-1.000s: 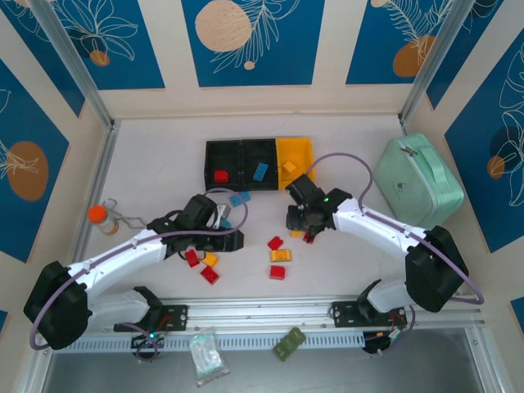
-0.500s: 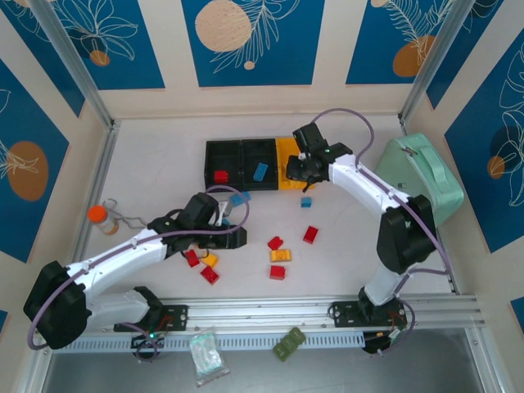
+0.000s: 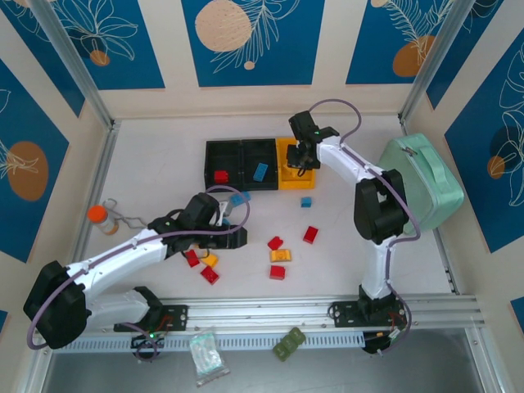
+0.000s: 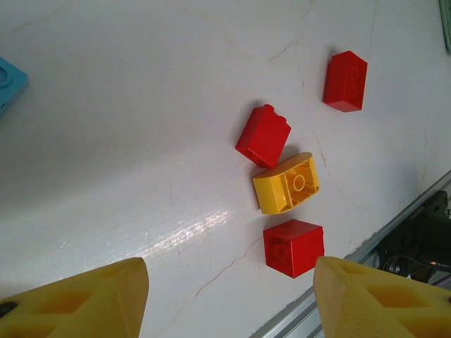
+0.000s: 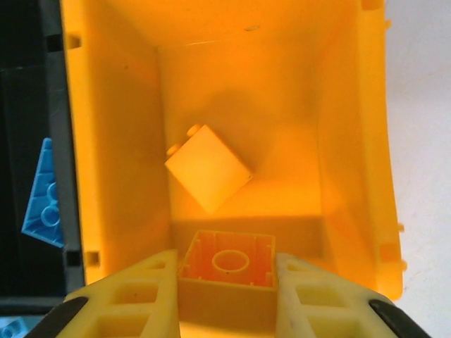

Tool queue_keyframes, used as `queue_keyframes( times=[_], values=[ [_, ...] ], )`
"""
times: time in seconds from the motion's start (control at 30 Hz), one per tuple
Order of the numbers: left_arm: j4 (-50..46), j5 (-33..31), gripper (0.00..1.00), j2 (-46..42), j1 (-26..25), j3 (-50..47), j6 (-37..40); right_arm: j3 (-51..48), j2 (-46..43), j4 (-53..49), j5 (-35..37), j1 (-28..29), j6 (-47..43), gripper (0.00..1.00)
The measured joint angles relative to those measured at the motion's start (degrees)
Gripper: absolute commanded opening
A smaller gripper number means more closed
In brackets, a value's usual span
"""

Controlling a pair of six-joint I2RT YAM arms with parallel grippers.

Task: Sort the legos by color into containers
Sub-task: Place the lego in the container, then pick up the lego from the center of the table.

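Observation:
Three joined containers stand at the back: two black bins (image 3: 221,155) and a yellow-orange bin (image 3: 288,173). My right gripper (image 3: 303,160) hangs over the yellow-orange bin (image 5: 352,141), shut on a yellow-orange lego (image 5: 227,267) held hollow side up. Another yellow lego (image 5: 208,169) lies in that bin. A red lego (image 3: 220,175) and a blue lego (image 3: 260,170) lie in the black bins. My left gripper (image 4: 229,282) is open above red legos (image 4: 294,247) and a yellow one (image 4: 286,184). More red, yellow and blue legos (image 3: 306,201) lie loose on the table.
A mint-green case (image 3: 417,180) stands at the right. An orange-capped bottle (image 3: 98,215) is at the left. A dark green flat piece (image 3: 289,342) and a plastic bag (image 3: 207,354) lie past the front rail (image 3: 270,315).
My right arm has swung from the middle of the table back to above the yellow-orange bin, with the yellow-orange lego in its jaws. The left arm has barely moved.

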Motion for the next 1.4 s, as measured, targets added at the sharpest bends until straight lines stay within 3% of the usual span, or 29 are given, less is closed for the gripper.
queue_keyframes(
  times=[0.2,0.4,0.77,0.9,1.2,1.4],
  values=[
    [0.00,-0.15,0.63,0.02,-0.31,0.00,-0.66,2.97,3.15,-1.46,2.38,-0.26,-0.35,0.30],
    [0.00,-0.48,0.63,0.02,-0.57,0.00,-1.01,4.44,4.79,-2.36,3.82,-0.17,-0.81,0.47],
    [-0.39,-1.55,0.63,-0.07,-0.63,0.00,-1.07,5.27,3.93,-2.97,5.11,1.66,-0.79,0.48],
    [-1.11,-3.06,0.63,-1.05,-0.63,0.00,-1.46,0.15,-2.19,-2.03,4.70,2.84,-0.74,0.49],
    [-1.29,-4.04,0.64,-2.12,-0.74,-0.33,-1.88,-16.06,-19.96,0.33,4.07,6.10,2.05,0.61],
    [0.35,-3.63,0.63,-0.66,-2.67,-0.39,-1.57,-28.24,-24.15,0.94,3.63,7.85,6.71,0.67]
  ],
)
